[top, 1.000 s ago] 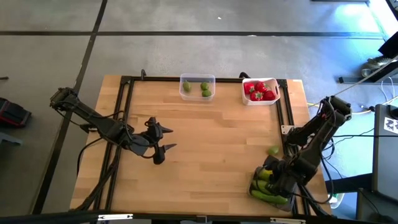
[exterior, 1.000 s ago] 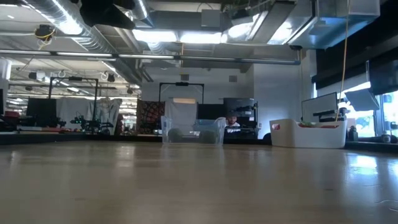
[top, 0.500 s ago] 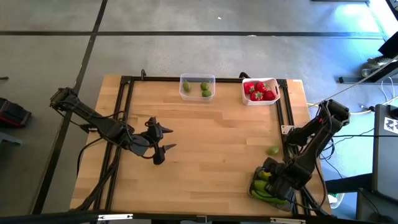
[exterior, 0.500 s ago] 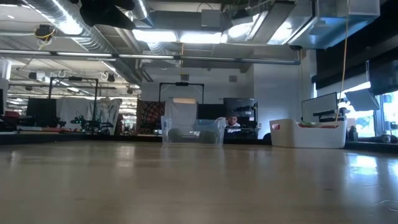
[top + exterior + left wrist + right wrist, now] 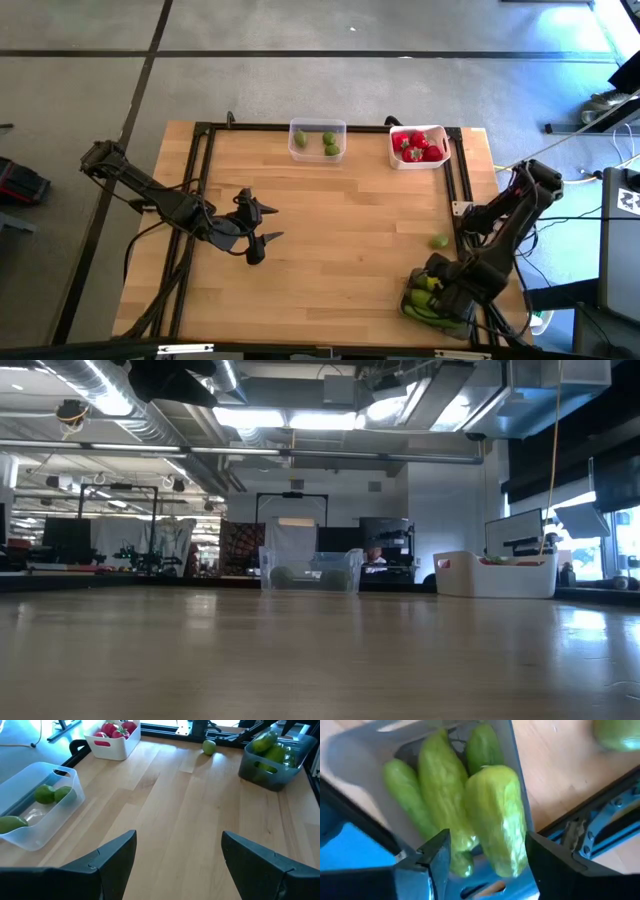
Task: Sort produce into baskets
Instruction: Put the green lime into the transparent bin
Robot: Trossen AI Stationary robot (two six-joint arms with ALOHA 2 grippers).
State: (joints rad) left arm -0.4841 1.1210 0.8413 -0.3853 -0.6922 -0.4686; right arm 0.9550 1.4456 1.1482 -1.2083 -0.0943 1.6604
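Several bumpy green cucumbers (image 5: 440,805) lie in the dark grey basket (image 5: 418,310) at the table's near right corner. My right gripper (image 5: 434,292) stands over them, pointing down, open. The topmost cucumber (image 5: 496,815) rests on the others, its end between the fingers; I see no contact. One olive-green fruit (image 5: 439,241) lies loose on the table beside that basket. The clear basket (image 5: 317,139) at the far edge holds green fruits, and the white basket (image 5: 419,147) holds red pieces. My left gripper (image 5: 267,223) hangs open above the table's left middle.
Black frame rails (image 5: 203,180) run along the table's left, far and right sides; the right rail (image 5: 463,190) passes close to the loose fruit and the grey basket. Bare wood (image 5: 340,230) lies between the two arms.
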